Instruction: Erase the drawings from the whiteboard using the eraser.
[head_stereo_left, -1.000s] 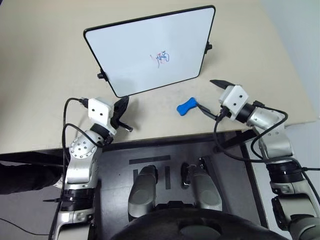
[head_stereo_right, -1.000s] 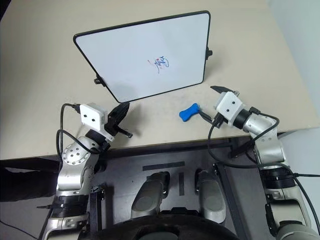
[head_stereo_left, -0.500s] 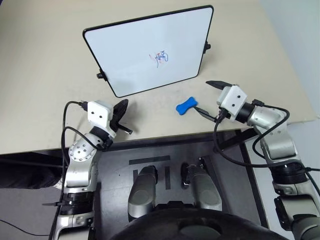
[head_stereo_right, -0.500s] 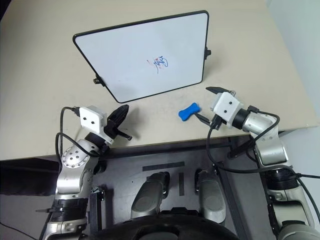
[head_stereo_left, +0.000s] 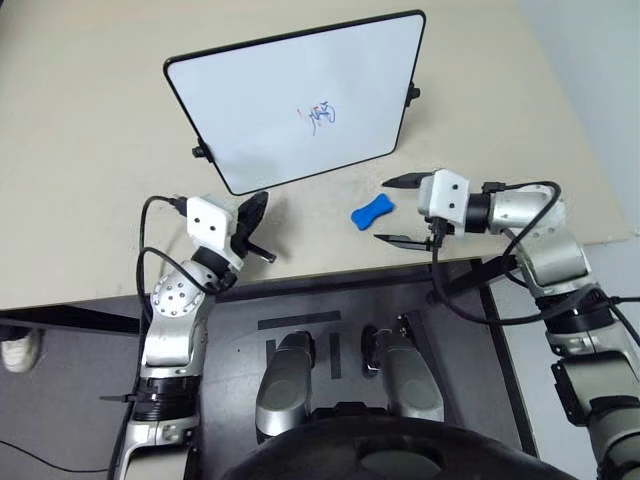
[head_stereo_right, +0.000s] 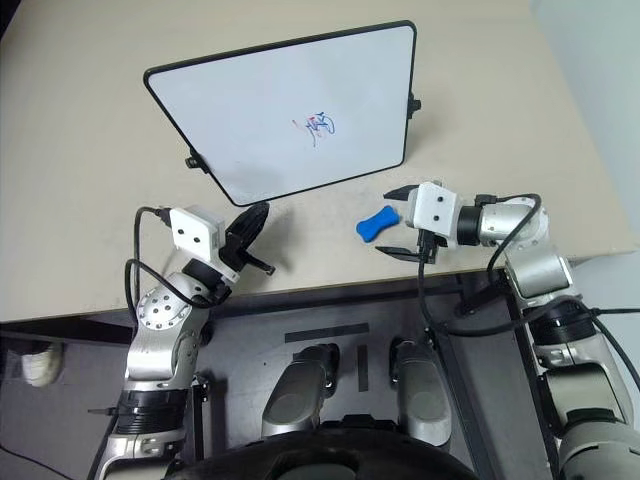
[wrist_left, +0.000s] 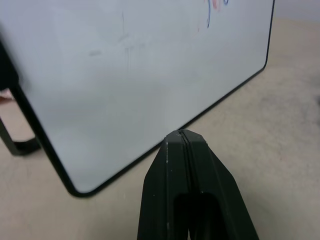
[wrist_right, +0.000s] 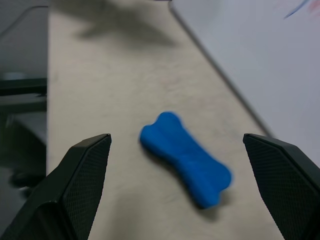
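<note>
Your right gripper (head_stereo_left: 397, 211) gapes beside the eraser (head_stereo_left: 371, 211), left gripper (head_stereo_left: 257, 228) pinched together; drawings (head_stereo_left: 320, 116) untouched on the whiteboard (head_stereo_left: 250, 110). Everything remains.

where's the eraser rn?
The eraser lies flat on the table, just in front of the whiteboard near its right lower corner, apart from it, with the open right gripper beside it, not yet touching.

Even, bright light; the eraser (wrist_right: 186, 166) looks blurred up close.
</note>
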